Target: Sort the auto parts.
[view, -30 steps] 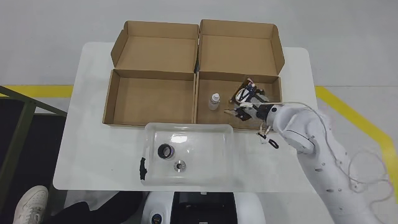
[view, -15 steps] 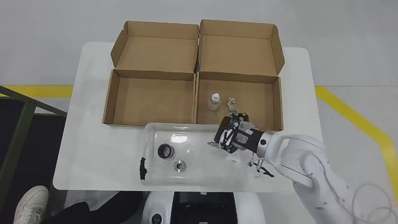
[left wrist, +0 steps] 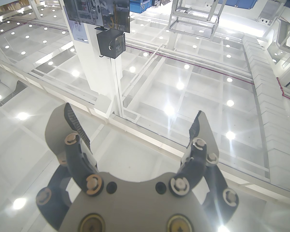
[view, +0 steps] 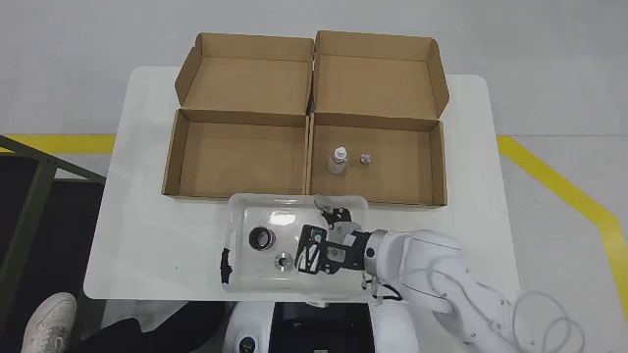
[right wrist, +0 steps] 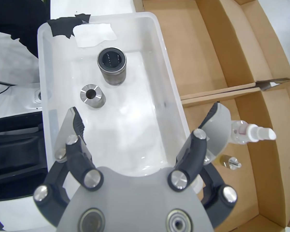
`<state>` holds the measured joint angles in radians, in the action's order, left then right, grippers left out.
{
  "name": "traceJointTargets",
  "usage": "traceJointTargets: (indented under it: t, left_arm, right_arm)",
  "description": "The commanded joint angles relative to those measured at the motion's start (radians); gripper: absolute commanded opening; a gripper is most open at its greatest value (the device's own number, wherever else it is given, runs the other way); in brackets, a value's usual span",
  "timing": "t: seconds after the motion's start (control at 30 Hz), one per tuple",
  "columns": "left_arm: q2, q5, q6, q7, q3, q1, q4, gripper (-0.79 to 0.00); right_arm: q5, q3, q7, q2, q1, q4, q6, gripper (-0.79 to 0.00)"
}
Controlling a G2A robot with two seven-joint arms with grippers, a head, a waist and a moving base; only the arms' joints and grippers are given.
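Right arm (view: 432,265) swung box (view: 439,162) to bin (view: 294,196); both jaws released, empty. Bearing (view: 261,239), bin's 9 o'clock: likely heavy, slick steel; pinch barrel.

Right hand (right wrist: 145,106) spread wide, left hand (left wrist: 132,108) spread, upturned

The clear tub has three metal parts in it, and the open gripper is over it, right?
No. The tub holds two metal parts, not three: a dark bearing and a small bushing. The right wrist view shows it. The open right gripper is over the tub.
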<state>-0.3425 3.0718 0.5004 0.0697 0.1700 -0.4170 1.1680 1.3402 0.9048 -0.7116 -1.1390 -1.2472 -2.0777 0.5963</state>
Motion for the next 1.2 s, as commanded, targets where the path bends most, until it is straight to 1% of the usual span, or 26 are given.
traceJointTargets:
  t: [0.0,0.17,0.33,0.47,0.5,0.53,0.6,0.67,0.8,0.9,0.93,1.03,1.07,1.17]
  left_arm:
    - [0.000,0.000,0.000,0.000,0.000,0.000,0.000,0.000]
    - [0.000,0.000,0.000,0.000,0.000,0.000,0.000,0.000]
    - [0.000,0.000,0.000,0.000,0.000,0.000,0.000,0.000]
    - [0.000,0.000,0.000,0.000,0.000,0.000,0.000,0.000]
    - [0.000,0.000,0.000,0.000,0.000,0.000,0.000,0.000]
    - [0.000,0.000,0.000,0.000,0.000,0.000,0.000,0.000]
    - [0.000,0.000,0.000,0.000,0.000,0.000,0.000,0.000]
    - [0.000,0.000,0.000,0.000,0.000,0.000,0.000,0.000]
    - [0.000,0.000,0.000,0.000,0.000,0.000,0.000,0.000]
    - [0.000,0.000,0.000,0.000,0.000,0.000,0.000,0.000]
    - [0.000,0.000,0.000,0.000,0.000,0.000,0.000,0.000]
    - [0.000,0.000,0.000,0.000,0.000,0.000,0.000,0.000]
    - [0.000,0.000,0.000,0.000,0.000,0.000,0.000,0.000]
    - [0.000,0.000,0.000,0.000,0.000,0.000,0.000,0.000]
  right_arm:
    - [-0.002,-0.024,-0.001,-0.006,0.018,0.018,-0.007,0.000]
    - [-0.002,-0.068,-0.014,-0.018,0.054,0.055,-0.023,0.000]
    - [-0.008,-0.105,-0.030,-0.028,0.082,0.093,-0.014,0.000]
    - [-0.026,-0.134,-0.049,-0.036,0.109,0.127,0.014,-0.006]
    - [-0.034,-0.140,-0.054,-0.038,0.116,0.136,0.022,-0.031]
    - [-0.042,-0.146,-0.061,-0.039,0.123,0.145,0.030,-0.095]
    - [-0.057,-0.156,-0.075,-0.043,0.136,0.161,0.044,-0.172]
    - [-0.073,-0.162,-0.089,-0.045,0.149,0.177,0.056,-0.200]
    - [-0.099,-0.172,-0.114,-0.049,0.169,0.201,0.071,-0.194]
    - [-0.118,-0.180,-0.132,-0.052,0.184,0.223,0.086,-0.228]
    - [-0.124,-0.184,-0.137,-0.053,0.190,0.230,0.093,-0.243]
    - [-0.144,-0.196,-0.155,-0.057,0.207,0.249,0.108,-0.379]
    - [-0.149,-0.200,-0.159,-0.059,0.213,0.253,0.110,-0.397]
    - [-0.159,-0.213,-0.169,-0.063,0.225,0.267,0.114,-0.413]
